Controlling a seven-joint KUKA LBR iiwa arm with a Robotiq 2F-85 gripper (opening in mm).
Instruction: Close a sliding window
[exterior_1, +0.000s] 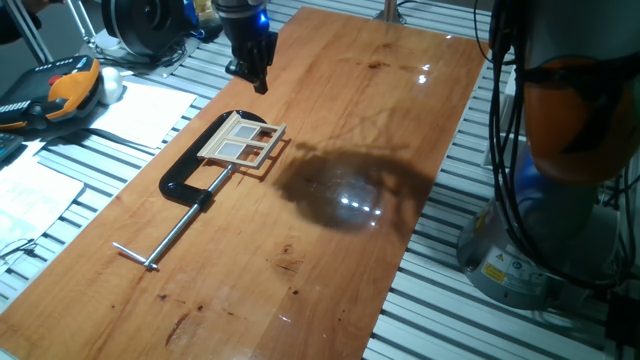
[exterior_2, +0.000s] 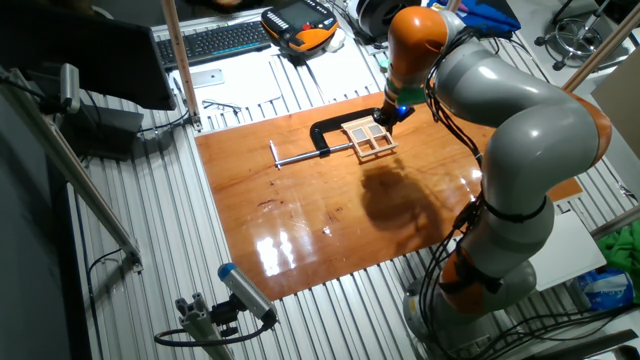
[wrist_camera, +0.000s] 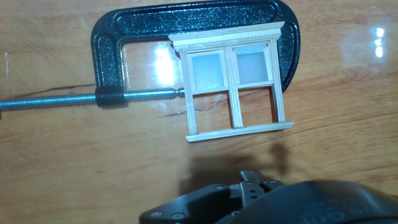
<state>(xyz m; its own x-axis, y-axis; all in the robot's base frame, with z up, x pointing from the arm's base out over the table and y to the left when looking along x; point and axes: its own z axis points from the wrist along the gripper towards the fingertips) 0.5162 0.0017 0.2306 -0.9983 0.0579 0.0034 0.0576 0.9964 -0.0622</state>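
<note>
OBJ: sliding window (wrist_camera: 231, 81), thin pale wood, light, fragile | LOC: flat on surface (exterior_1: 330, 250), pinned in black C-clamp (wrist_camera: 118, 43) | SASH: sits toward cornice end, push its rail, not frame | GRIPPER (exterior_1: 255, 75): hovers nearby, grasping nothing, jaw shut

Sliding window (wrist_camera: 233, 81): pale tan wood frame; the two upper panes are milky, faintly bluish white, and the brown table shows through the two lower openings. Clamp (wrist_camera: 118, 37): black, speckled body with a silver-grey screw bar. Table (exterior_1: 400, 120): glossy reddish-brown wood with darker grain streaks and white light glints. Gripper (exterior_1: 252, 72): black. Robot arm (exterior_2: 510, 110): grey with orange joints and a blue light near the wrist.
</note>
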